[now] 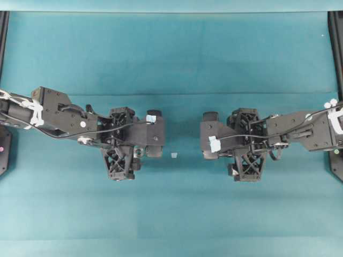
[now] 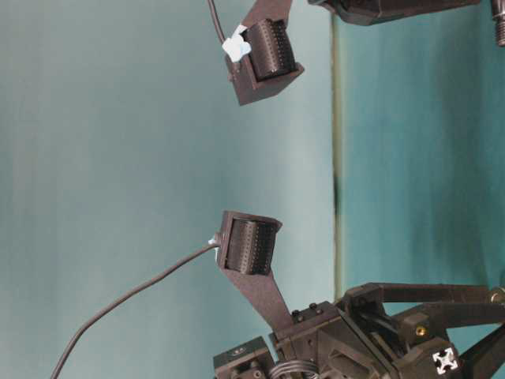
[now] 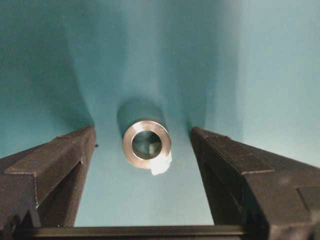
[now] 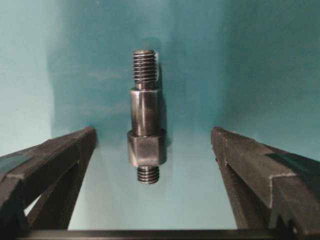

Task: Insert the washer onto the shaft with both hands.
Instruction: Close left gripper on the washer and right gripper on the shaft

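In the left wrist view the washer point(image 3: 146, 143), a silvery ring with a round hole, lies on the teal cloth between the fingers of my left gripper point(image 3: 143, 132), touching neither. A pale tape scrap point(image 3: 161, 165) sits at its lower right edge. In the right wrist view the shaft point(image 4: 145, 125), dark grey and stepped with threaded ends, lies on the cloth between the wide-spread fingers of my right gripper point(image 4: 153, 132), untouched. From overhead the left gripper point(image 1: 155, 134) and right gripper point(image 1: 209, 135) face each other and leave the washer in view.
A small pale scrap of tape point(image 1: 174, 155) lies on the teal cloth point(image 1: 171, 214) between the two arms. Black frame rails point(image 1: 336, 48) stand at the table's side edges. The table-level view shows two ribbed black finger pads point(image 2: 249, 246) held apart.
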